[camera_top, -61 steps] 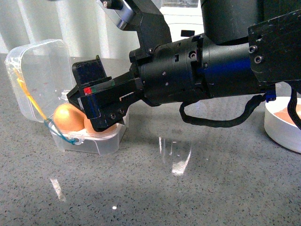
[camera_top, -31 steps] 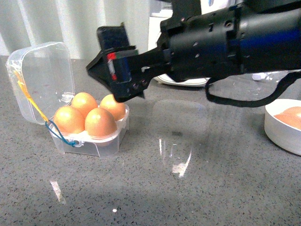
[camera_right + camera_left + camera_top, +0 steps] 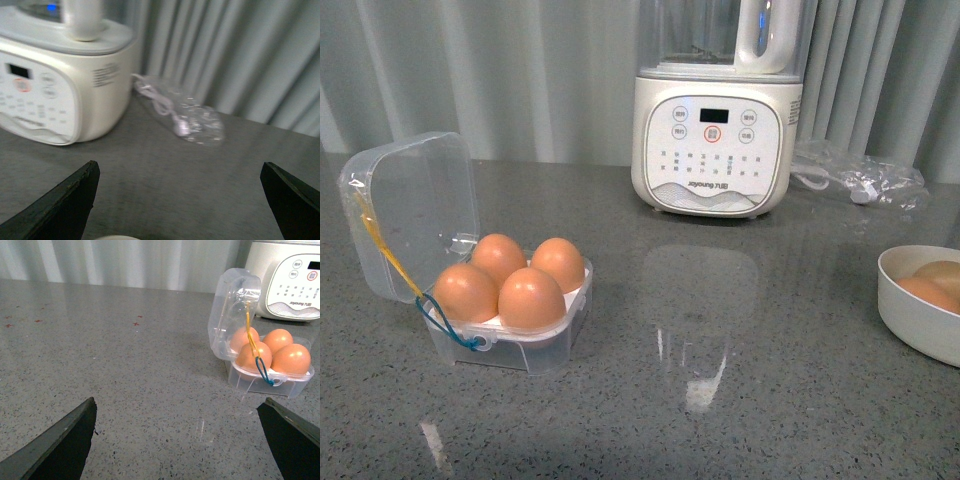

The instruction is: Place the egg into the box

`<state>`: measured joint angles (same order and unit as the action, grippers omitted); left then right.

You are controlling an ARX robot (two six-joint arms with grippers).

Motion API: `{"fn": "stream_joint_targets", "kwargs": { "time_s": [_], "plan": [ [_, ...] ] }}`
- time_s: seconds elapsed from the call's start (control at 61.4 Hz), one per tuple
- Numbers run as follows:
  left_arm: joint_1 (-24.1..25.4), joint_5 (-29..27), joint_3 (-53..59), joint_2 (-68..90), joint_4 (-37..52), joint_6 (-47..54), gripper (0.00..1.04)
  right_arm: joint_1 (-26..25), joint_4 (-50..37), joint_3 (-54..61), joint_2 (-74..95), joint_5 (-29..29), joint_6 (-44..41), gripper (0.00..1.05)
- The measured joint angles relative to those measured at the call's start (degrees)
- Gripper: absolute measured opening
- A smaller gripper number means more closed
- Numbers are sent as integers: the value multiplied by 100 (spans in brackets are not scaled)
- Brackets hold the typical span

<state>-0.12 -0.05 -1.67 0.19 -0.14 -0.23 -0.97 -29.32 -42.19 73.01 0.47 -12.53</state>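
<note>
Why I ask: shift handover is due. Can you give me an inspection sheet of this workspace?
Surface: grey speckled countertop, glossy, no spills seen.
Job's things: box, lid open, all four wells hold brown eggs; yellow and blue cords run from lid to base.
Clutter: white bowl holding more eggs, at the right edge; white appliance at the back.
Grippers: left gripper open, empty; right gripper open, empty.
Cables: white cord inside a clear bag beside the appliance.
Surroundings: pale curtain behind the counter.

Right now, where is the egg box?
Front view, left side: the box stands lid-open on the counter, the white blender behind to its right.
</note>
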Motion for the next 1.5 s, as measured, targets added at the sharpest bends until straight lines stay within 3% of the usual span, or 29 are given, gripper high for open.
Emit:
{"fn": "stream_joint_targets", "kwargs": {
  "time_s": [0.277,0.358,0.424,0.782,0.896,0.961,1.043,1.499],
  "plan": [
    [0,0,0,0,0,0,98,-1233,203,890,-2164,-625,-39,98],
    [0,0,2,0,0,2,98,-1543,1464,1008,-2957,-1502,568,83],
    [0,0,0,0,0,0,98,-1567,1996,1421,-3560,-1685,874,71],
    [0,0,0,0,0,0,98,-793,1853,2968,-4909,-903,1182,3],
    [0,0,0,0,0,0,98,-616,1834,3206,-5141,-734,1191,3],
    [0,0,0,0,0,0,98,-260,1834,3342,-5289,-192,1193,3],
    [0,0,0,0,0,2,98,55,1840,3499,-5471,-111,1191,3],
    [0,0,0,0,0,0,98,76,2059,3910,-6111,-52,1193,3]
  ]
}}
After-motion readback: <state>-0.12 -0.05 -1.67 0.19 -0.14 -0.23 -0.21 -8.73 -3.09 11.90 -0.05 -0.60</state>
